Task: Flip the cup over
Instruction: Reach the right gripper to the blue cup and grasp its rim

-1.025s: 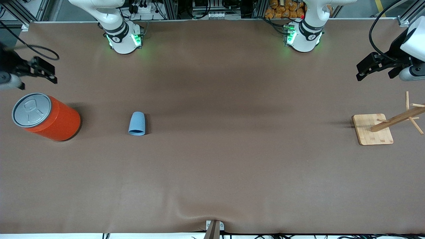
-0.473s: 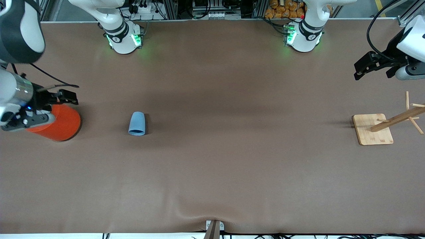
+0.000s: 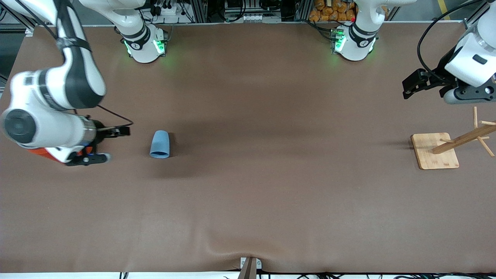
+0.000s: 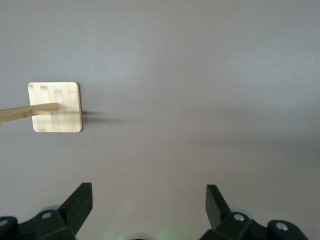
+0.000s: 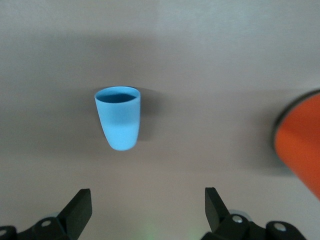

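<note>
The light-blue cup (image 3: 159, 144) lies on its side on the brown table, its open mouth toward the front camera. In the right wrist view the cup (image 5: 118, 117) shows its dark inside, ahead of the fingers and apart from them. My right gripper (image 3: 110, 144) is open and empty, well above the table between the orange can and the cup; it also shows in its wrist view (image 5: 147, 192). My left gripper (image 3: 407, 87) is open and empty, up over the left arm's end of the table; its wrist view (image 4: 148, 187) shows bare table between the fingers.
The orange can (image 3: 42, 152) stands at the right arm's end, mostly hidden by the right arm; its edge shows in the right wrist view (image 5: 300, 145). A wooden peg rack on a square base (image 3: 434, 155) stands at the left arm's end, seen too in the left wrist view (image 4: 55, 107).
My right arm has swung in from the table's end, passing over the orange can to a spot beside the cup. My left gripper has drifted slightly toward the table's middle. The cup has not moved.
</note>
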Motion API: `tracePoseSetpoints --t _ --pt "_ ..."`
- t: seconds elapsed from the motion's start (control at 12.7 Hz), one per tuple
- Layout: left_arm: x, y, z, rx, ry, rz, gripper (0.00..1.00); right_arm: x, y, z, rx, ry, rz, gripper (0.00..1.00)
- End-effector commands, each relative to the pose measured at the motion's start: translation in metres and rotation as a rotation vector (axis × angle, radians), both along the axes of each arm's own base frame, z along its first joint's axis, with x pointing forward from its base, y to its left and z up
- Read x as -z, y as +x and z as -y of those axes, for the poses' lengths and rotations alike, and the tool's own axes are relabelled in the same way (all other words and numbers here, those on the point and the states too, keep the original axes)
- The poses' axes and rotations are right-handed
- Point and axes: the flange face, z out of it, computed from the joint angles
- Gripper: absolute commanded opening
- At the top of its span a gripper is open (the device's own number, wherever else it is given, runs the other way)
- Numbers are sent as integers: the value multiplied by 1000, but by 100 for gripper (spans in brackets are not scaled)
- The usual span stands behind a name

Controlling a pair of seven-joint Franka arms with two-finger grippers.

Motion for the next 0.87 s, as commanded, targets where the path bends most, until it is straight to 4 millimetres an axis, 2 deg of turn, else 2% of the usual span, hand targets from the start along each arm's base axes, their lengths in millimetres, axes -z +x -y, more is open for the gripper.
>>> tracePoseSetpoints --t 0.0,0.16,0.32,0.55,0.79 --pt "6 9 4 3 11 -12 100 41 -24 -12 47 59 23 100" --pt "14 14 5 -1 11 -23 100 75 -39 -41 14 62 81 100" --pt "19 17 5 -23 11 -30 100 106 -53 -56 6 63 148 100" --pt "16 21 6 -25 -5 11 100 125 -55 -58 -10 56 166 100" --pt "20 26 8 -44 -10 18 100 140 -56 -46 -37 23 186 100"
